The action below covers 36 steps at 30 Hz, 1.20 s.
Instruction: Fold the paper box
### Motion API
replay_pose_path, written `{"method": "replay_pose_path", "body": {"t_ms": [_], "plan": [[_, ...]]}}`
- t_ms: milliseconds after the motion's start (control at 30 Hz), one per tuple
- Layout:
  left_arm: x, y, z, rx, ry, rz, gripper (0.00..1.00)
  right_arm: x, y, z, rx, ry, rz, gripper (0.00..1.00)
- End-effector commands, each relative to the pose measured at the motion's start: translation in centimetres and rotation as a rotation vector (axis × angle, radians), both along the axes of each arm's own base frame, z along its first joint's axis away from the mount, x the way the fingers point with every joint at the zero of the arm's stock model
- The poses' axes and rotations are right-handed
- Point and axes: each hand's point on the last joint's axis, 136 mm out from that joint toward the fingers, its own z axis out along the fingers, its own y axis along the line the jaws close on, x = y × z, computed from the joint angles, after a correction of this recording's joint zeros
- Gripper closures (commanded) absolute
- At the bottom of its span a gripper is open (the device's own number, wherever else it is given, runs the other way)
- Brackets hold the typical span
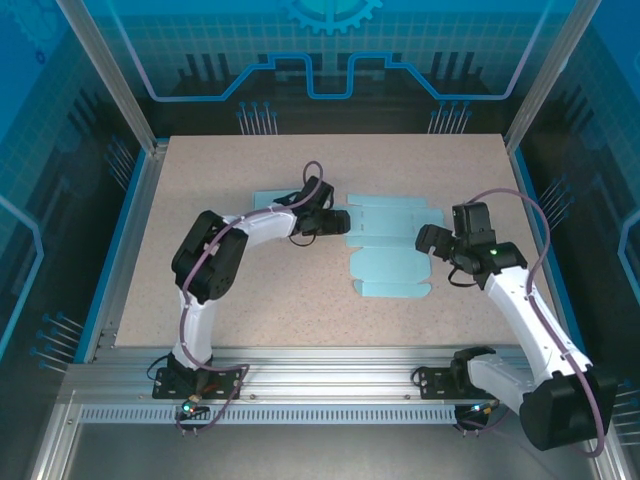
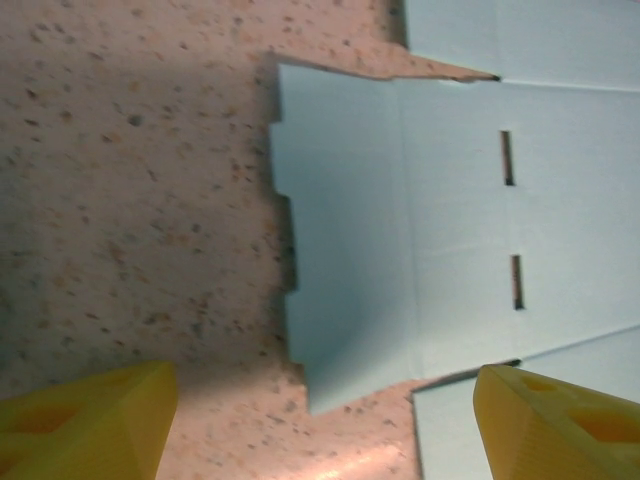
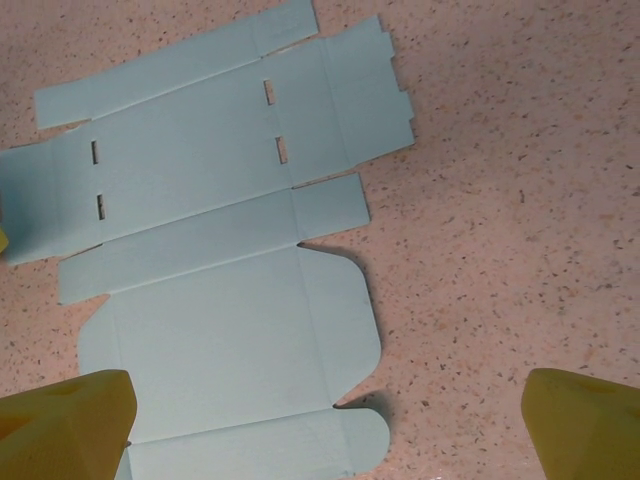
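The paper box (image 1: 388,247) is a flat, unfolded light-blue cut-out lying on the speckled table. My left gripper (image 1: 341,222) hovers at its left edge. Its yellow fingertips (image 2: 85,420) stand wide apart and open, above a notched end flap (image 2: 350,250) that lifts slightly off the table. My right gripper (image 1: 430,241) hangs over the box's right edge, open, with its yellow fingertips (image 3: 585,425) far apart. Below it lie the rounded flaps and slotted panels of the paper box (image 3: 220,300). Neither gripper holds anything.
Another light-blue sheet (image 1: 267,200) lies partly under the left arm. Bare speckled table (image 1: 300,300) surrounds the box, bounded by blue rails (image 1: 118,262) at the sides and an aluminium frame (image 1: 330,365) at the near edge.
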Motion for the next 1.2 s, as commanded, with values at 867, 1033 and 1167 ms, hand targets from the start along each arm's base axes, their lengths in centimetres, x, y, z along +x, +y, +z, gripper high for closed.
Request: {"method": "replay_pose_path", "body": {"t_ms": [867, 1033, 1167], "plan": [[3.1, -2.2, -0.9, -0.220, 0.039, -0.037, 0.50, 9.3, -2.7, -3.4, 0.261, 0.031, 0.050, 0.13], [2.9, -2.0, -1.2, -0.219, 0.047, -0.036, 0.51, 13.3, -4.3, -6.4, 0.270, 0.112, 0.071, 0.26], [2.7, -1.7, -1.6, -0.216, 0.054, -0.031, 0.55, 15.3, -5.6, -9.2, 0.251, 0.195, 0.054, 0.33]]}}
